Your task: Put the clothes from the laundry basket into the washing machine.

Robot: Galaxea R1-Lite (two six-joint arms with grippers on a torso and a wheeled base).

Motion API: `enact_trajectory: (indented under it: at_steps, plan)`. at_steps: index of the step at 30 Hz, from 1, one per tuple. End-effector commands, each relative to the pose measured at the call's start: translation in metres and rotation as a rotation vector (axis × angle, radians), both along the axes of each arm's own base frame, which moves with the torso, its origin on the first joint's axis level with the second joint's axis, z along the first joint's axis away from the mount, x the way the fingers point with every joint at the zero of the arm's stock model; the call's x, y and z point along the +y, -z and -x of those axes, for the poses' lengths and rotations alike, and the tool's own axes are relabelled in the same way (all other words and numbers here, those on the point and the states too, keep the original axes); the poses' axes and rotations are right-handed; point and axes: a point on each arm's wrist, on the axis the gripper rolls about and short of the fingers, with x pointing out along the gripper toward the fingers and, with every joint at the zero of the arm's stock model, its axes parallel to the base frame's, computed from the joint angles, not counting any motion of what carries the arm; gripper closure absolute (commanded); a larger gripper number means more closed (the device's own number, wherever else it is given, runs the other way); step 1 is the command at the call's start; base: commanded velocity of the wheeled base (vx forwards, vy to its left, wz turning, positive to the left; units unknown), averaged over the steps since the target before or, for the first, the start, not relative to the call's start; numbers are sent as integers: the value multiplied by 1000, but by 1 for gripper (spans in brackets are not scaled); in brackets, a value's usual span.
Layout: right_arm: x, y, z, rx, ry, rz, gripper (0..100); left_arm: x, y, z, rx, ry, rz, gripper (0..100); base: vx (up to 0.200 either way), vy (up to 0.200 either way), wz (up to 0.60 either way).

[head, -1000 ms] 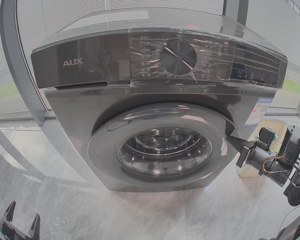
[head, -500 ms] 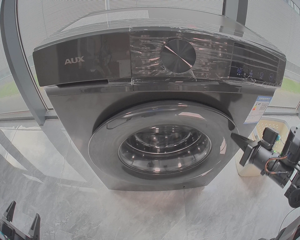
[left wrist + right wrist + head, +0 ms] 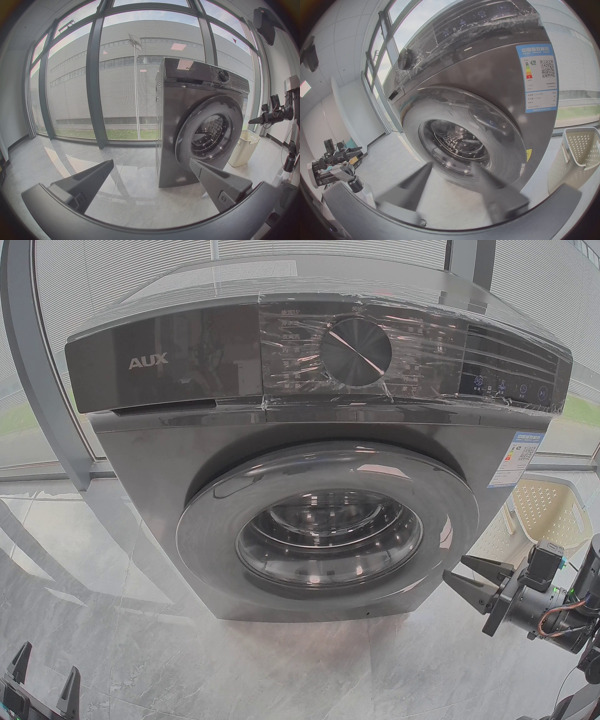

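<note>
Washing machine (image 3: 325, 427) stood on the grey floor (image 3: 250, 665), its round door (image 3: 325, 534) shut. Laundry basket (image 3: 553, 515), cream and perforated, sat on the floor just beside the machine's right side; contents could not be made out. Right gripper (image 3: 455, 567) hung near the door's lower right edge, fingers spread, holding nothing. Left gripper (image 3: 50, 660) sat low at far left, well apart from the machine, likewise spread and empty.

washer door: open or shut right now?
Shut. The round door sits flush against the washing machine front in head and right wrist views, no gap at its rim.
</note>
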Motion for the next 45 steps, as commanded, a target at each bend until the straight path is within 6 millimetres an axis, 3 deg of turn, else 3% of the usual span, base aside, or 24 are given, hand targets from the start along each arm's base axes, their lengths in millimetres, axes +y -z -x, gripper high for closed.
enact_trajectory:
  at_steps: [1, 8, 15, 21, 32, 45]
  plan:
    - [-8, -4, 11, -23, 2, -14, 0, 0, 5, 0, 0, 0, 3, 0, 0, 0, 0]
    - [-22, -3, 23, -69, 41, 16, 0, 0, 5, 0, 1, 4, 3, 0, 0, 0, 0]
    - [-57, -5, 42, -160, 213, 33, 0, 0, 5, 0, 1, 4, 6, 0, 0, 0, 0]
    - [-74, -13, 61, -241, 313, 26, 0, 0, 5, 0, 1, 4, 6, 0, 0, 0, 0]
    - [-88, -8, 103, -283, 379, 20, 0, 0, 5, 0, 1, 1, 14, 0, 0, 0, 0]
    - [-95, 23, 158, -353, 454, 32, 0, 0, 5, 0, 1, 1, 15, 0, 0, 0, 0]
